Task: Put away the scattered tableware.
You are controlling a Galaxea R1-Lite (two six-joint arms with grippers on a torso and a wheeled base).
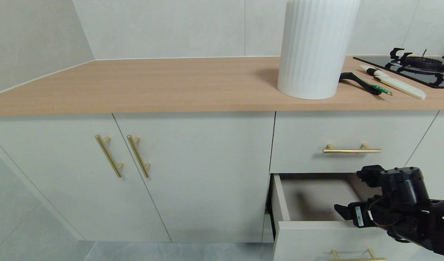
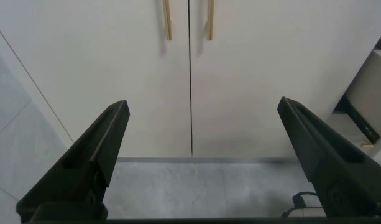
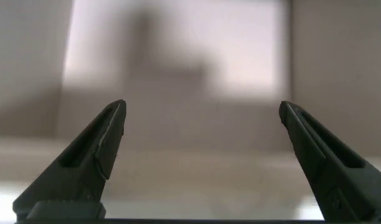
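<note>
On the wooden countertop (image 1: 171, 83) at the right lie a black-handled utensil (image 1: 359, 82), a small green piece (image 1: 382, 89) and a white knife (image 1: 396, 82), beside a tall white ribbed container (image 1: 314, 47). Below them the lower drawer (image 1: 281, 203) stands pulled out, and the inside that I can see is bare. My right gripper (image 1: 348, 191) hangs open over the drawer's front edge, nothing between its fingers; in the right wrist view the gripper (image 3: 202, 109) faces the drawer's pale floor (image 3: 178, 74). My left gripper (image 2: 202, 109) is open and empty, low in front of the double cabinet doors (image 2: 190, 74).
A black gas hob (image 1: 421, 67) sits at the counter's far right. The upper drawer (image 1: 352, 141) is closed. Gold bar handles (image 1: 122, 156) mark the two cabinet doors on the left. Grey floor tiles (image 2: 196, 186) lie below the doors.
</note>
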